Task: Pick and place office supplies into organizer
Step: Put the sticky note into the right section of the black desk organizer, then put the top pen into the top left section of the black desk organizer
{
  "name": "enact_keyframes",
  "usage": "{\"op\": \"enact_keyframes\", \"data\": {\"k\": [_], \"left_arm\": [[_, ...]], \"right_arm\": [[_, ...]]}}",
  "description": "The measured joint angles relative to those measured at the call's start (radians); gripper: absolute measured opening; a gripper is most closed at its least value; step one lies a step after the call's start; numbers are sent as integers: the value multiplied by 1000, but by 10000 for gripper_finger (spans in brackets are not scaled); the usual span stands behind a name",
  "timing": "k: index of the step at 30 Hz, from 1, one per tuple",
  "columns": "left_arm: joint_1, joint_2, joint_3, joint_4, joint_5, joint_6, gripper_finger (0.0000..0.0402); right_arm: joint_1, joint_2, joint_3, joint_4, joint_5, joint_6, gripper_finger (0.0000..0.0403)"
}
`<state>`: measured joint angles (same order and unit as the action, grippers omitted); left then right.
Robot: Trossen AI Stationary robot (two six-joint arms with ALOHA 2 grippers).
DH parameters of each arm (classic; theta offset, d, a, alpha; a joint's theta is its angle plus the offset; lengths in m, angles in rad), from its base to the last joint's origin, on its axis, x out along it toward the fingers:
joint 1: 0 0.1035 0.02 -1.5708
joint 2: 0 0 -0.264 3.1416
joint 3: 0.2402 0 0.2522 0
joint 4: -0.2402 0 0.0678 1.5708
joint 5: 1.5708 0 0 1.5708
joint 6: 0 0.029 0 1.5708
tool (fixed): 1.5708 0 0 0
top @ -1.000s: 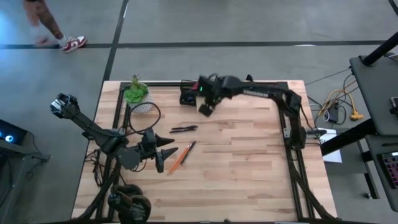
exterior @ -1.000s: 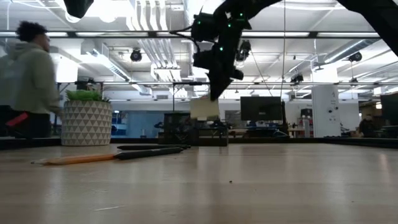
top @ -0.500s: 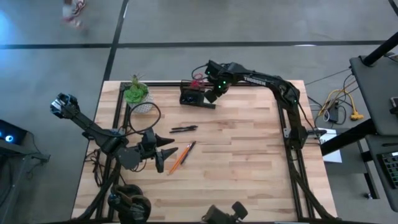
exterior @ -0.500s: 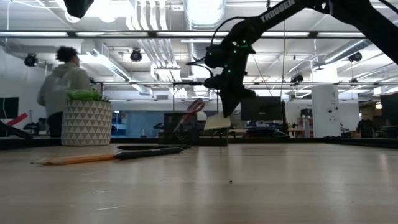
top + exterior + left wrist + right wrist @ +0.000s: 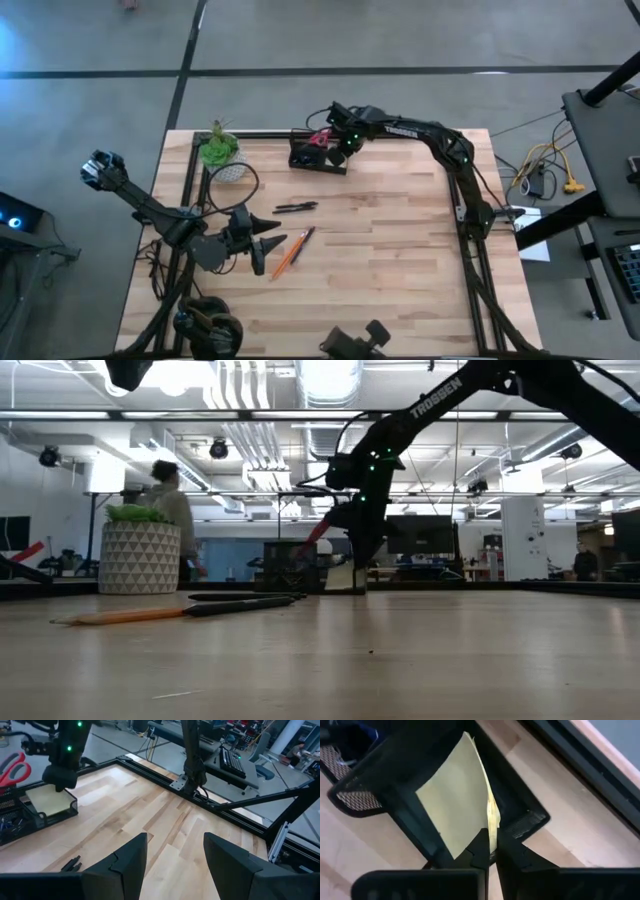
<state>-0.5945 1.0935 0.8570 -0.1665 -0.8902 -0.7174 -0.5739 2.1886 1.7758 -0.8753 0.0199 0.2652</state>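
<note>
The right gripper [image 5: 491, 851] was clamped on the sticky-note pad [image 5: 457, 802], holding it inside the organizer [image 5: 316, 156] near the table's [image 5: 400, 260] far edge. The left gripper [image 5: 172, 855] hung open near the table's left edge.

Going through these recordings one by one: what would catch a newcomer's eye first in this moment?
First, the right gripper, shut on the yellow sticky-note pad, lowering it into the black organizer at the table's far edge, where red-handled scissors already stand. Next, the left gripper, open, waits near the table's left edge beside an orange pencil and black pens left lying on the wood.
</note>
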Motion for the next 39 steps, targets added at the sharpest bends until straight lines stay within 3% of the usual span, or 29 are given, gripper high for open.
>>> {"op": "enact_keyframes", "data": {"k": [4,12,17,20,24,32,35,39], "left_arm": [[0,0,0,1,0,-2,180],[30,-9,0,1,1,-5,180],[72,-60,7,2,25,69,180],[124,-83,6,-8,131,182,180],[269,-63,5,-108,393,237,180],[576,62,3,-187,764,333,180],[647,132,2,-194,847,479,180],[702,237,2,-194,864,682,180]], "right_arm": [[21,16,3,14,47,-28,52],[38,6,31,-33,62,-31,182],[59,-11,95,-51,78,-58,236],[91,-42,157,-110,92,-156,250],[175,-100,216,-240,112,-294,253],[287,-265,133,-341,137,-378,241],[323,-346,64,-335,134,-383,238],[355,-449,-35,-280,139,-354,238]]}}
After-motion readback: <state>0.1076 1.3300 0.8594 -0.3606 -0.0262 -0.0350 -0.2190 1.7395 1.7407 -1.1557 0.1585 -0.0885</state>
